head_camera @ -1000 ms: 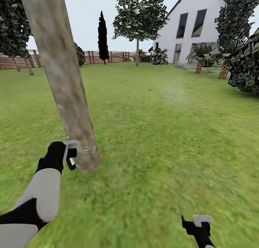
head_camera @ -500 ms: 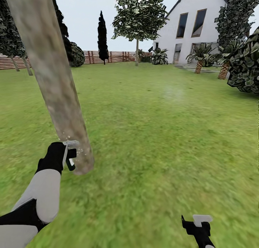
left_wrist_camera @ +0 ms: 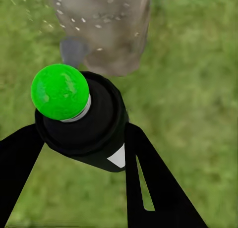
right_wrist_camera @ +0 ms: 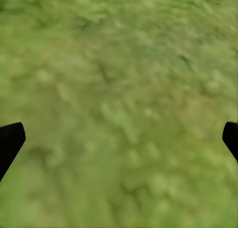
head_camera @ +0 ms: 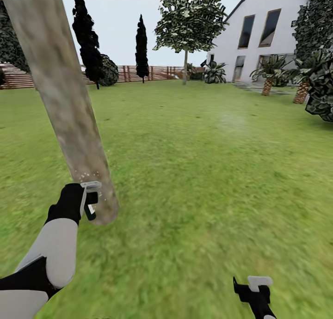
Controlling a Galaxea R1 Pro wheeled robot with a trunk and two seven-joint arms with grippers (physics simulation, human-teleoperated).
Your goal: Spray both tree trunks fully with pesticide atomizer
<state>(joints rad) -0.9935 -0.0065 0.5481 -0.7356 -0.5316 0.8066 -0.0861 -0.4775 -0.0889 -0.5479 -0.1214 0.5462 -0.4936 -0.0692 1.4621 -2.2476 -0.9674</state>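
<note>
Spray bottle held at the foot of the tree trunk.

The left gripper (head_camera: 90, 199) was clamped on the spray bottle (left_wrist_camera: 84, 120), its green-topped end just beside the base of the trunk (head_camera: 69, 111), low on the grass (head_camera: 208, 171). White specks (left_wrist_camera: 74, 21) dotted the bark near that base. The right gripper (head_camera: 254, 286) hung over grass, well apart from the trunk, its fingers (right_wrist_camera: 10, 141) spread wide and holding nothing.
</note>
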